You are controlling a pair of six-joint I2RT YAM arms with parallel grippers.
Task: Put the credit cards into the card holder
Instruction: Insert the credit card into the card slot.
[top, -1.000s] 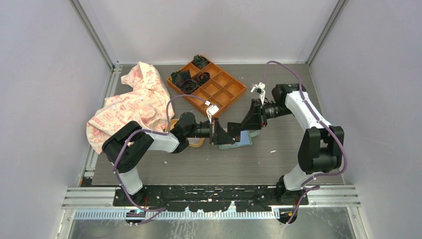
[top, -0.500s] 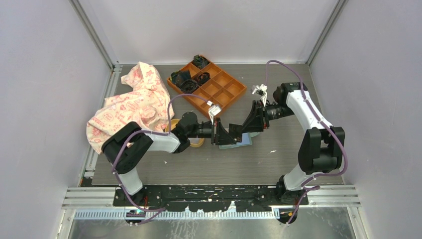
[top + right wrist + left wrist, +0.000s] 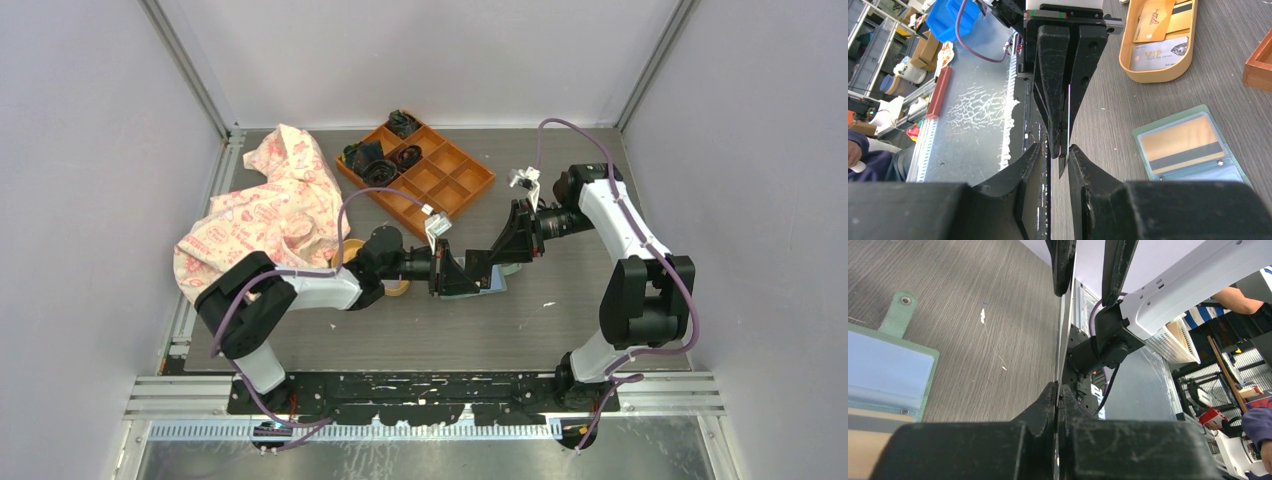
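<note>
Gold striped card (image 3: 1180, 145) is lodged in sage-green folding card holder (image 3: 1198, 172); second thin card (image 3: 1068, 120), uninserted, is pinched by left gripper (image 3: 1058, 390); right gripper (image 3: 1085, 290) spread.

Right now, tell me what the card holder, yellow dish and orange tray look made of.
Card holder: matte green leather or imitation, metal snap, clear plastic window. Yellow dish: likely smooth moulded plastic, rounded rim. Orange tray: matte, sharp-cornered walls; plastic or painted wood, cannot tell.
</note>
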